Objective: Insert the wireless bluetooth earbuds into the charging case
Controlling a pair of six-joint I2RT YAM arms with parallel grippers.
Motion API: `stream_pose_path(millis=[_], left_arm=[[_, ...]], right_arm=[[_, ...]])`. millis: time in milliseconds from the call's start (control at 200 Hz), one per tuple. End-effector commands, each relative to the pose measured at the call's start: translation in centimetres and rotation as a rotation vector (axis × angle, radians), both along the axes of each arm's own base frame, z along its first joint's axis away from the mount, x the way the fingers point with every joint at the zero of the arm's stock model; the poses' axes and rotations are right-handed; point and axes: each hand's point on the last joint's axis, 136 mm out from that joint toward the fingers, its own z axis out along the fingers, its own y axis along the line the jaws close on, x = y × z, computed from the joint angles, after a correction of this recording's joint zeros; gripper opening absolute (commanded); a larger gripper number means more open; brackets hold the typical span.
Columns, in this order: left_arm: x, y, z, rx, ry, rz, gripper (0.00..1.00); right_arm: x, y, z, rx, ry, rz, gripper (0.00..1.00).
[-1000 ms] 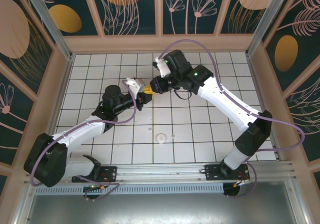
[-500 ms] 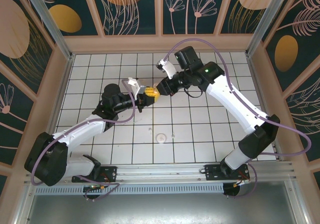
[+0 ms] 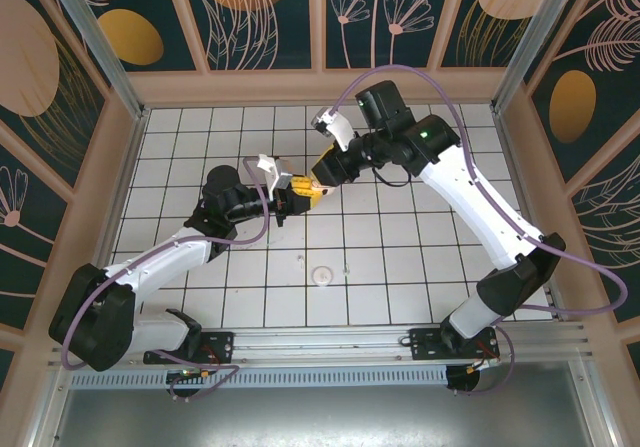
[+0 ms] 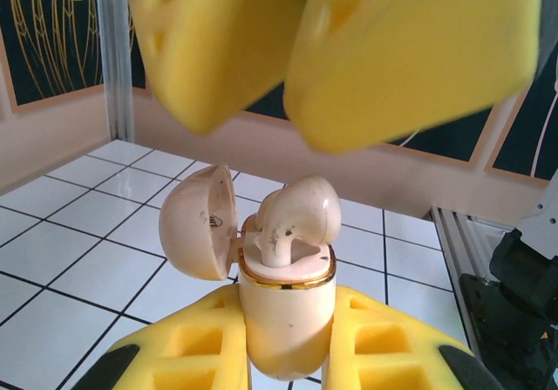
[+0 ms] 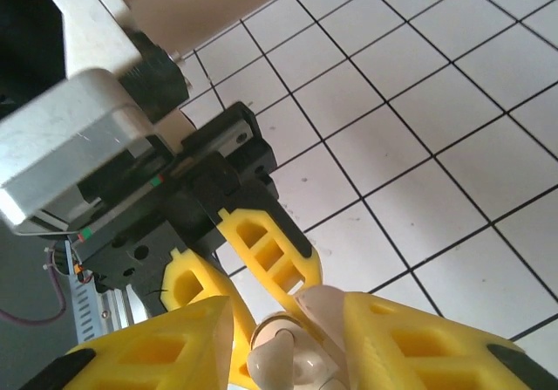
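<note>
In the left wrist view, the left gripper [image 4: 288,346] is clenched on the lower body of the case [image 4: 288,316], holding it upright between its yellow jaws. The lid [image 4: 199,222] is swung open to the left of the case. One earbud [image 4: 296,215] sits in the case's mouth, its rounded head standing above the gold rim. The right gripper [image 4: 283,133] hangs just above the case with its jaws parted, gripping nothing.

In the right wrist view, the right gripper's yellow jaws stand apart on either side of the case, and the left gripper reaches in to the case from the far side.

From above, both grippers meet tip to tip at the case. A round disc [image 3: 322,276] lies on the table [image 3: 420,237], on the arm-base side of the case and well apart from it.
</note>
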Motion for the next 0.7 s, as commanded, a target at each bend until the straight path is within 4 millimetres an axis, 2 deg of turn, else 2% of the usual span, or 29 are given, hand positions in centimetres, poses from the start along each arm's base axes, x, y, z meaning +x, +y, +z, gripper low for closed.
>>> stream_pose_path(millis=[0, 130, 270, 375, 455, 696], left_arm=[[-0.2, -0.4, 1.9, -0.036, -0.05, -0.03, 0.15], [0.0, -0.4, 1.9, -0.034, -0.053, -0.014, 0.15], [0.3, -0.4, 2.0, -0.035, -0.055, -0.003, 0.15], [0.4, -0.4, 1.9, -0.033, -0.054, -0.003, 0.15], [0.5, -0.5, 2.0, -0.034, -0.056, -0.004, 0.15], [0.4, -0.5, 2.0, -0.032, -0.053, -0.005, 0.14]], right_arm=[[0.0, 0.2, 2.4, 0.064, -0.041, 0.018, 0.4], [-0.3, -0.1, 3.5, 0.094, -0.057, 0.0, 0.41], [0.2, -1.2, 2.2, 0.053, -0.049, -0.084, 0.42], [1.4, -2.2, 0.6, 0.006, -0.036, -0.196, 0.58], [1.7, -2.7, -0.1, -0.012, -0.031, -0.236, 0.65], [2.3, -3.3, -1.3, -0.043, -0.025, -0.289, 0.71]])
